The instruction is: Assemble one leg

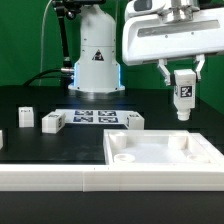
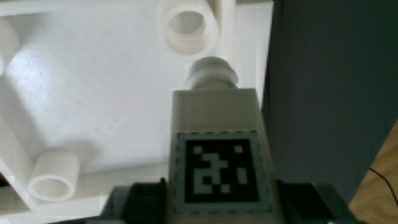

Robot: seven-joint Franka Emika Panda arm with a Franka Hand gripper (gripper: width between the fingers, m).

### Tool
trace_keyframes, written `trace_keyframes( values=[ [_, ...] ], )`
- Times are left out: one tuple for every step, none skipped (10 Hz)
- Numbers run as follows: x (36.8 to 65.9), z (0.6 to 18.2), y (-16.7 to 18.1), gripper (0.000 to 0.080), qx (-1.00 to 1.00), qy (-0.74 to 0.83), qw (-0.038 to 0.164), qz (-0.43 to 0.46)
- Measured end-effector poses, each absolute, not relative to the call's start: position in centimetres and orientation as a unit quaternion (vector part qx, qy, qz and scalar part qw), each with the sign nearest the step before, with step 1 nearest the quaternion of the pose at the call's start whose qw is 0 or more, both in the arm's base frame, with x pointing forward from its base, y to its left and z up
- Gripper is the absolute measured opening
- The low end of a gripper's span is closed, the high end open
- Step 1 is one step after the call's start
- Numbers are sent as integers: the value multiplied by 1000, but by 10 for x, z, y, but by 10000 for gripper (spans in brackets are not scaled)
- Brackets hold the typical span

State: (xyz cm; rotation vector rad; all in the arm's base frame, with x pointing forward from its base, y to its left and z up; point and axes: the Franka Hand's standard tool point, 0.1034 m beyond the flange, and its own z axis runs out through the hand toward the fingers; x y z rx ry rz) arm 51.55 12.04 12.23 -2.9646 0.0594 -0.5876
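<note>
My gripper (image 1: pixel 183 85) is shut on the leg (image 1: pixel 184 98), a small white oblong block with a black-and-white tag, and holds it upright in the air above the back right of the large flat square white piece with a raised rim (image 1: pixel 160 152). In the wrist view the leg (image 2: pixel 217 130) fills the middle, its round peg end over the piece's edge, between my two dark fingers (image 2: pixel 134 200). The square piece (image 2: pixel 89 90) shows four round sockets (image 2: pixel 187 25).
Four more white leg blocks (image 1: pixel 52 122) lie on the black table at the exterior view's left and middle. The marker board (image 1: pixel 93 118) lies flat behind them. The robot base (image 1: pixel 97 60) stands at the back. A white ledge (image 1: pixel 60 180) runs along the front.
</note>
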Motion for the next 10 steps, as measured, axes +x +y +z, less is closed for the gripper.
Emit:
trace_keyframes(
  values=[
    [526,117,118,290,-979,-25,48,-194],
    [542,116,111,290,-979,-55,38,-191],
    [554,118,107,290,-979,-73,33,-187],
    [565,120,109,290,-979,-79,34,-183],
    [574,121,111,290,-979,-80,35,-182],
    [582,122,113,290,-980,-80,36,-180],
    [583,123,112,290,-978,-77,36,-193],
    [583,122,112,290,-977,-77,36,-194],
    [586,123,111,290,-974,-76,34,-212],
    [587,123,109,290,-968,-74,31,-240]
  ],
)
